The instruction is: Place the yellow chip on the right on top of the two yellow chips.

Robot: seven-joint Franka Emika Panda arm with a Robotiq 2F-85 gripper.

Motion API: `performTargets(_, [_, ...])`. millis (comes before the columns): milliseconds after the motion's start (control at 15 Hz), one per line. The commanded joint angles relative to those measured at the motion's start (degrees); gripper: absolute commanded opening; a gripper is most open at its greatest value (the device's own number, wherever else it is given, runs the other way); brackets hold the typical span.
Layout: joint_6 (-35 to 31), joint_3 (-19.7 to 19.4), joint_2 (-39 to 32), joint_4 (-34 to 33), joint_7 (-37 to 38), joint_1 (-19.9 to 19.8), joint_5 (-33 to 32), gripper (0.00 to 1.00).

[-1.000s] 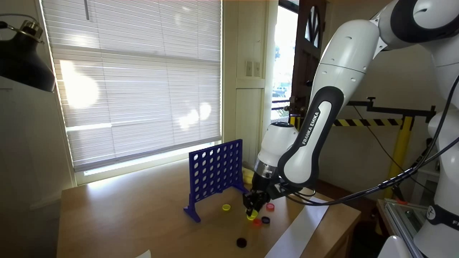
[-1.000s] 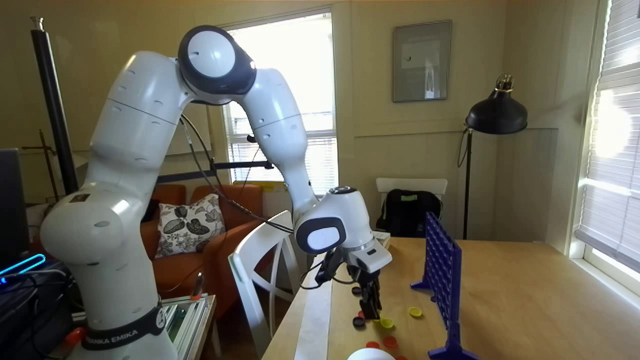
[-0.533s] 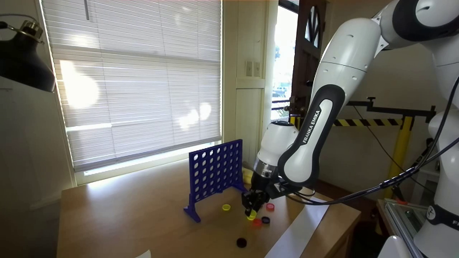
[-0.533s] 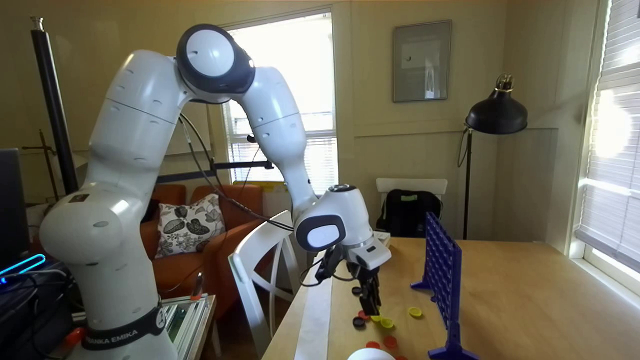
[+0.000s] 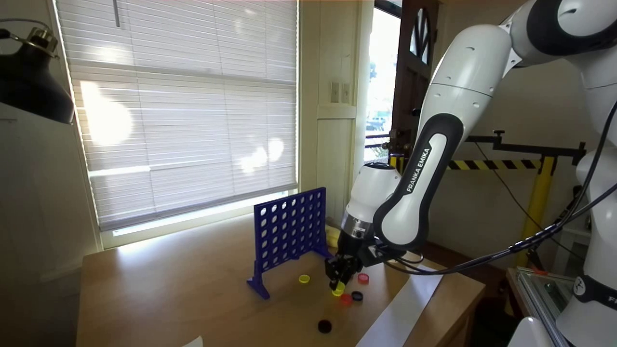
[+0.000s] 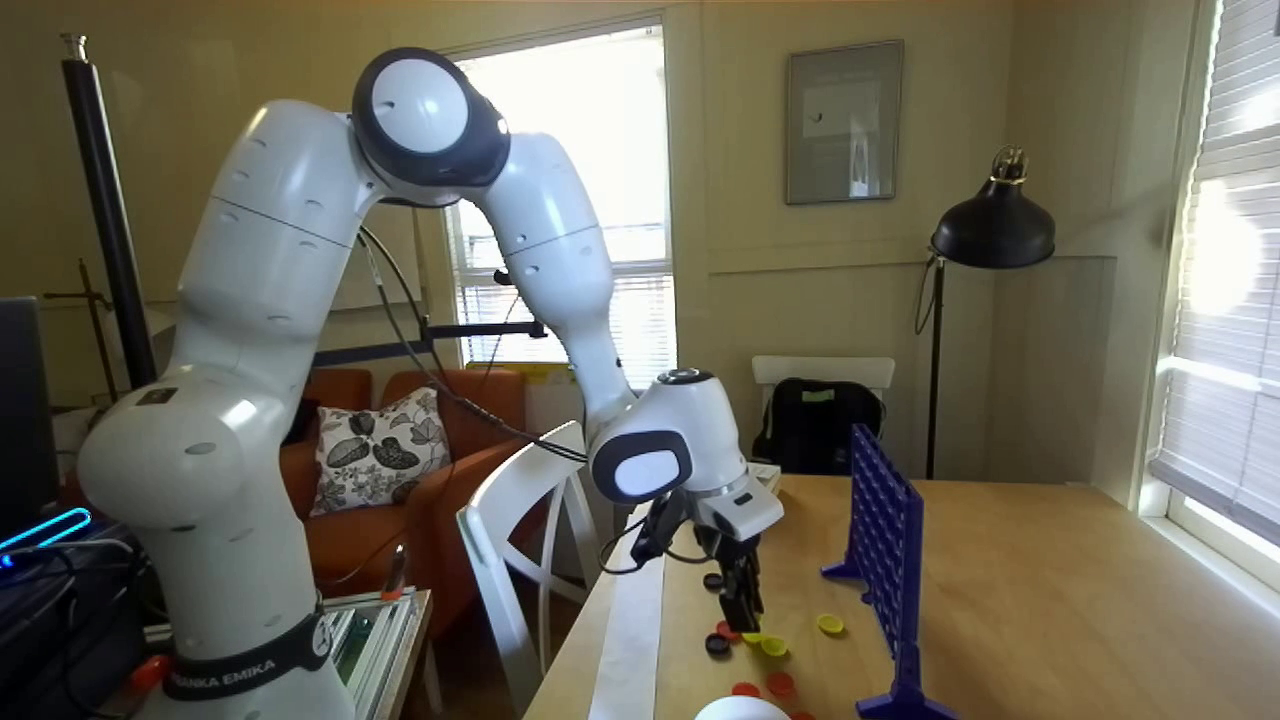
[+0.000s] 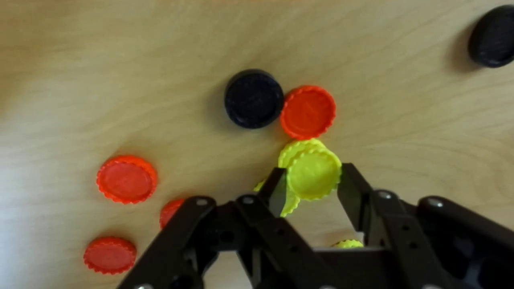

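Observation:
In the wrist view my gripper [image 7: 313,170] is shut on the yellow chip [image 7: 315,176], held by its edges between the fingertips. Left of it two yellow chips [image 7: 286,154] show in part, one above and one below; the lower one [image 7: 291,204] is partly behind the left finger. Whether the held chip touches them I cannot tell. In an exterior view the gripper [image 5: 340,280] is just above the table, with yellow discs [image 5: 338,290] at its tip that I cannot separate. In an exterior view yellow discs [image 6: 774,647] lie beside the gripper [image 6: 742,615].
Another yellow disc [image 5: 304,279] lies near the blue grid frame [image 5: 258,274]. A red disc [image 7: 308,113] and a black disc [image 7: 253,99] sit against each other beside the yellow chips. More red discs [image 7: 127,180] lie to the left. A white object [image 6: 740,710] is at the near edge.
My gripper rose very slightly between one second and half a second ago, showing a little more yellow under its tip. Since then it has hardly moved.

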State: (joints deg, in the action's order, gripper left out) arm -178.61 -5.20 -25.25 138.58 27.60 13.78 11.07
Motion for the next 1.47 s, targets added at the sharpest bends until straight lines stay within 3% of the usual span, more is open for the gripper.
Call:
performTargets(0, [-0.8, 1.4, 0.0, 0.2, -2.0, -1.6, 1.7, 0.14])
performTargets(1400, [-1.1, 3.5, -1.2, -0.5, -3.1, -3.7, 1.8, 0.14])
